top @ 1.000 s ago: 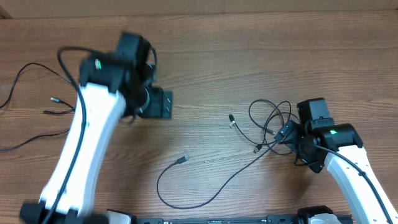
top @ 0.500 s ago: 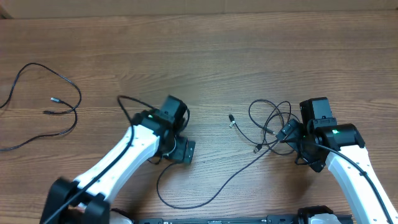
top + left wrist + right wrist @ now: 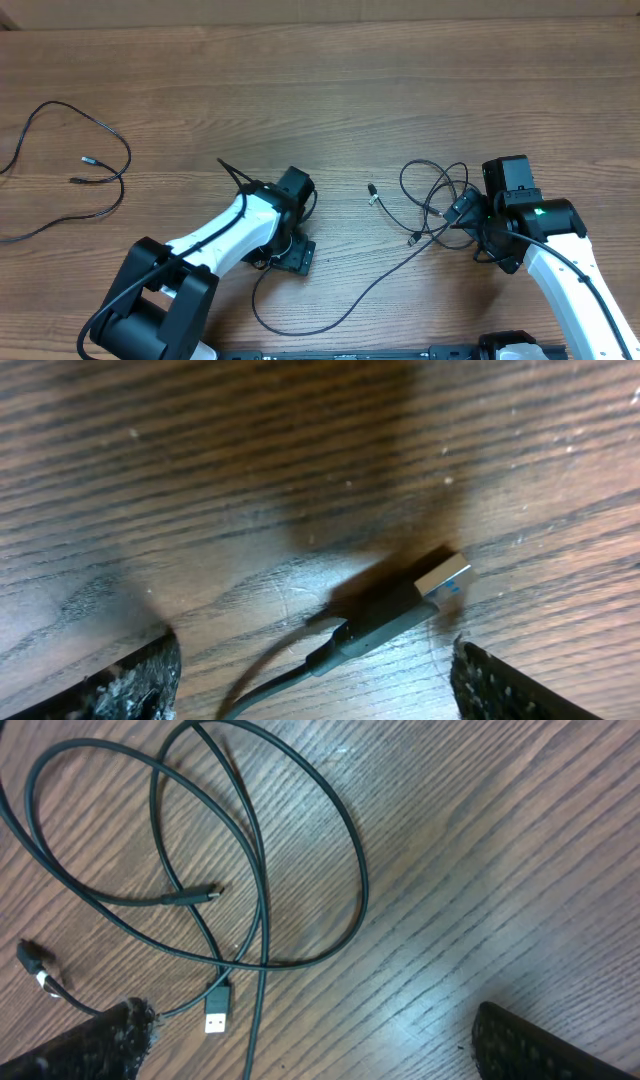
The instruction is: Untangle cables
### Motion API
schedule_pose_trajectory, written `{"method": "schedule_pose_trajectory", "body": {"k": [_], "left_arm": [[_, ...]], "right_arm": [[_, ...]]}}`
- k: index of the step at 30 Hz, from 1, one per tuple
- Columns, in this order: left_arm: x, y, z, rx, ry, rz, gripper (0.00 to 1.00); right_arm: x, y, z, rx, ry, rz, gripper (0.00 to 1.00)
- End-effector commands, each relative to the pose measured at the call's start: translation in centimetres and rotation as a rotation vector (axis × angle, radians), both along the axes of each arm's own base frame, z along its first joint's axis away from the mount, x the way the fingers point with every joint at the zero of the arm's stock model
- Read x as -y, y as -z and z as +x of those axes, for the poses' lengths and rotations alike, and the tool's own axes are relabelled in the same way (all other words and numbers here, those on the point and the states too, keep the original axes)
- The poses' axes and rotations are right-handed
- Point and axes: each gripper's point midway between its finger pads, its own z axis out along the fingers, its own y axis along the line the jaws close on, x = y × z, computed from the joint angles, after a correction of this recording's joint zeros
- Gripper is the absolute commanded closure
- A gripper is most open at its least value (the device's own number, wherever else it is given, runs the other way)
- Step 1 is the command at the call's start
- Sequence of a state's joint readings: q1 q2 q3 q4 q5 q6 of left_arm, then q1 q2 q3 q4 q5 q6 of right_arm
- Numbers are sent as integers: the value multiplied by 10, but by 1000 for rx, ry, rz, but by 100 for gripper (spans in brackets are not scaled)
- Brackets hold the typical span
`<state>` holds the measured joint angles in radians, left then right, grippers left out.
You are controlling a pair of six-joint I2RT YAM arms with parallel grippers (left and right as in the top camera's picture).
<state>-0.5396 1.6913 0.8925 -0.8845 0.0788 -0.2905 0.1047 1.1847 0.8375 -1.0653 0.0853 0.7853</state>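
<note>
Left gripper (image 3: 292, 254) having come down and toward the front, now hovering spread-open astride USB plug (image 3: 400, 610), gripping nothing. Right gripper (image 3: 465, 212) gaping empty beside looped tangle (image 3: 435, 190). One cable (image 3: 100, 165) lying separate far left; crossed loops remaining, so judging task partly done.

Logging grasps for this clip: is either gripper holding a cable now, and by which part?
Nothing is held. The left gripper straddles a cable's USB plug without touching it; the right gripper hangs open above the tangled cables.
</note>
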Motion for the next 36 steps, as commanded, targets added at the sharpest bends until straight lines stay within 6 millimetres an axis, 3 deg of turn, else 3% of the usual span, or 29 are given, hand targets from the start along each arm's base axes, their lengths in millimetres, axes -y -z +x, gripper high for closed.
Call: {"method": "schedule_pose_trajectory", "body": {"k": [1, 5, 9, 11, 13, 19, 22, 24, 30, 34, 36], "left_arm": [[-1, 9, -6, -4, 39, 60, 15], [-3, 10, -5, 17, 45, 96, 27], [-3, 10, -5, 17, 45, 96, 54], [-3, 10, -5, 17, 45, 96, 75], [-3, 10, -5, 18, 45, 96, 88], [1, 10, 0, 38, 42, 82, 96], [9, 3, 20, 100, 18, 65, 96], [0, -15, 47, 195, -34, 143, 96], [-62, -116, 133, 533, -268, 457, 96], [-93, -187, 179, 698, -422, 467, 96], [-104, -212, 194, 749, -495, 430, 96]], "right_arm": [[2, -8, 5, 34, 12, -3, 0], [2, -8, 5, 34, 9, -3, 0], [2, -7, 5, 33, 9, -3, 0], [2, -7, 5, 33, 9, -3, 0], [2, -7, 5, 33, 9, -3, 0], [2, -7, 5, 33, 9, -3, 0], [2, -7, 5, 32, 9, -2, 0], [2, -7, 4, 27, 8, -3, 0], [2, -6, 0, 9, 5, -7, 0], [2, -6, -1, 7, 5, -7, 0], [2, -6, -1, 6, 5, -7, 0]]}}
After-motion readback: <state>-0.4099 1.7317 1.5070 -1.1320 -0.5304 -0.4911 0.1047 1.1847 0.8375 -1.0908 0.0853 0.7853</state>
